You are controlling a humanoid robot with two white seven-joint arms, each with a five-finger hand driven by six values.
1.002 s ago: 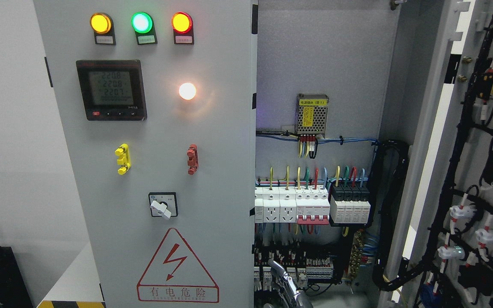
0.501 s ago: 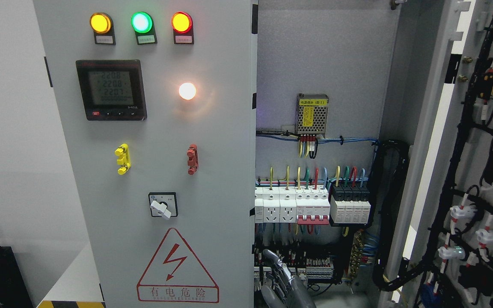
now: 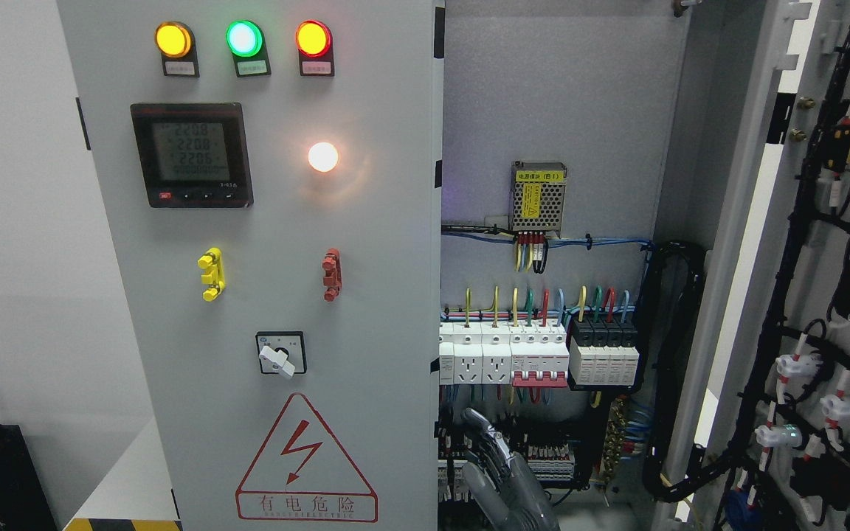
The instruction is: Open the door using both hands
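A: Hand at bottom edge, just right of middle. Which arm, I cannot tell. Fingers straight, loosely spread, holding nothing.

B: And the doors?

A: Left door looks shut, free edge just beside the hand. Right door stands wide open, cable harness on its inside (so heavy, I think).

B: Where to grip?

A: Prob. left door's free edge: stiff sheet metal, smooth, maybe slippery. Avoid breakers behind the hand.

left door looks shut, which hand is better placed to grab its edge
Right, probably: the right hand is up beside the free edge of the left door, fingers open; the left hand is out of view.
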